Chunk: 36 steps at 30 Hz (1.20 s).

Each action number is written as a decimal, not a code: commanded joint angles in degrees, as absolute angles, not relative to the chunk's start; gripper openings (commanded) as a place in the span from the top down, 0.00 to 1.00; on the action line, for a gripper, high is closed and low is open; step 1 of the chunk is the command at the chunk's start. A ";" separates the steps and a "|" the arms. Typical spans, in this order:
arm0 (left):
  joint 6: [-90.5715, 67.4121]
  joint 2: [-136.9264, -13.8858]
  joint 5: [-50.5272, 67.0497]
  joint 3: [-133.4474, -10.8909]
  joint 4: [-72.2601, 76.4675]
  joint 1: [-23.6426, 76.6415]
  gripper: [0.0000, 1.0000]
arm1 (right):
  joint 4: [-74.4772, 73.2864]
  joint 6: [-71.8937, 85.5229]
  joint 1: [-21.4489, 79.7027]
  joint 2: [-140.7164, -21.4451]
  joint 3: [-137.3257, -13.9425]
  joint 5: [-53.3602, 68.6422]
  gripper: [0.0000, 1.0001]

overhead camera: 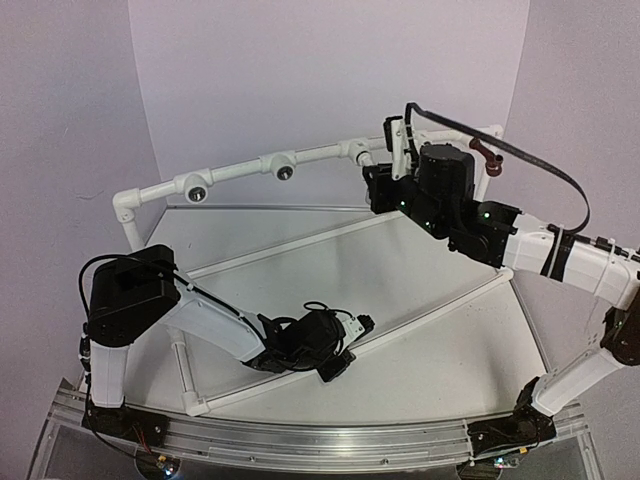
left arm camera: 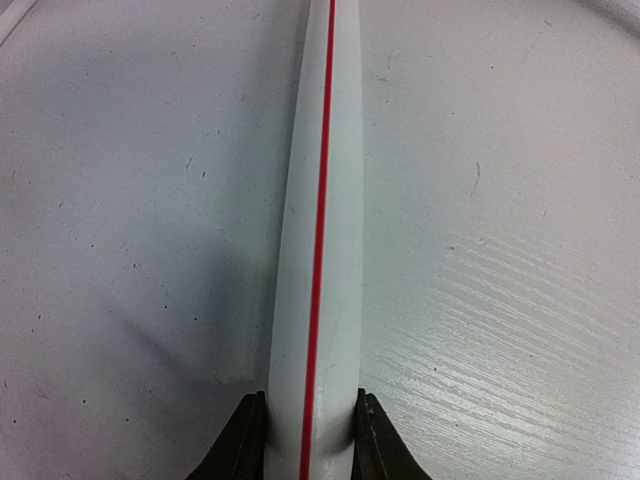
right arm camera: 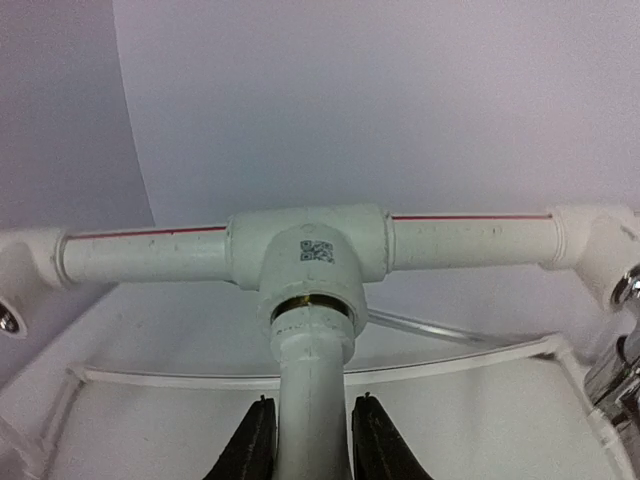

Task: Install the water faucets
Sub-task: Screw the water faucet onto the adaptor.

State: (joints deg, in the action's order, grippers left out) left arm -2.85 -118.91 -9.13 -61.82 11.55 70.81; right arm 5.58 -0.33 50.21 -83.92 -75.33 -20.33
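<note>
A white plastic faucet stands with its end in the middle tee socket of the raised white pipe frame. My right gripper is shut on its body, one dark jaw on each side. A shiny silver faucet shows at the right edge of the right wrist view. From above, a dark red-brown faucet hangs at the frame's right end, and the right gripper sits at the rail. My left gripper is shut on a white pipe with a red stripe lying on the table.
Two more tee sockets with dark round holes sit along the left part of the rail. Low white pipes run diagonally across the grey table. A black cable loops over the right arm. Purple walls close in the back.
</note>
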 commanded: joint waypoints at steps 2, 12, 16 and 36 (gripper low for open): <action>-11.34 -127.38 -8.01 -56.32 -7.32 70.20 1.00 | 16.33 48.98 49.94 -83.86 -72.48 -21.16 1.00; -11.51 -127.27 -8.06 -55.97 -7.30 70.22 1.00 | 44.87 79.76 49.36 -86.91 -66.31 -7.82 1.00; -11.44 -127.21 -8.01 -55.94 -7.25 70.18 1.00 | 56.29 77.19 49.31 -88.73 -66.76 0.72 0.92; -11.16 -127.43 -7.71 -56.40 -7.26 70.06 1.00 | -0.37 47.75 49.31 -68.30 -63.42 -11.58 0.09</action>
State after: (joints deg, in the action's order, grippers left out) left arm -2.87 -118.72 -8.72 -61.46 11.63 70.50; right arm 14.47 53.89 49.30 -73.93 -63.85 -4.11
